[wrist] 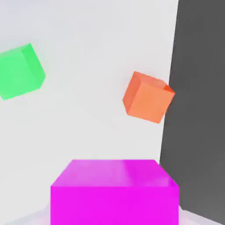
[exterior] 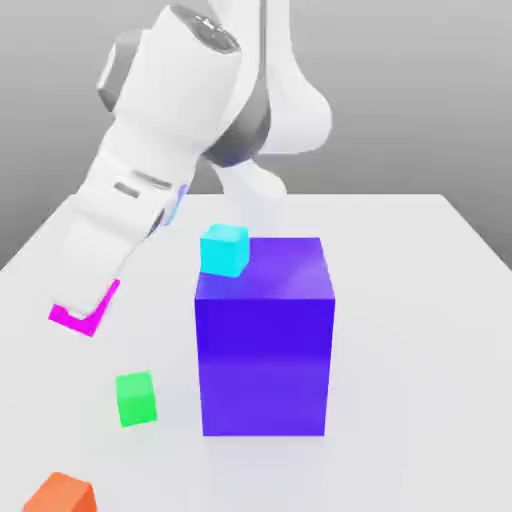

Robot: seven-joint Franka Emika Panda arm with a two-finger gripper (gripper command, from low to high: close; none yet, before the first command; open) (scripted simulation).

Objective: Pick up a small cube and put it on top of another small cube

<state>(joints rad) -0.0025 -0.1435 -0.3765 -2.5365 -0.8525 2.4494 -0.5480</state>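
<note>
The gripper (exterior: 85, 315) is pinching the pink cube (exterior: 80, 318), holding it in the air above the white table (exterior: 400, 300), up and to the exterior view's left of the green cube (exterior: 135, 398). An orange cube (exterior: 60, 495) sits nearer the camera; a cyan cube (exterior: 224, 250) sits on the big blue block (exterior: 265, 345)
</note>
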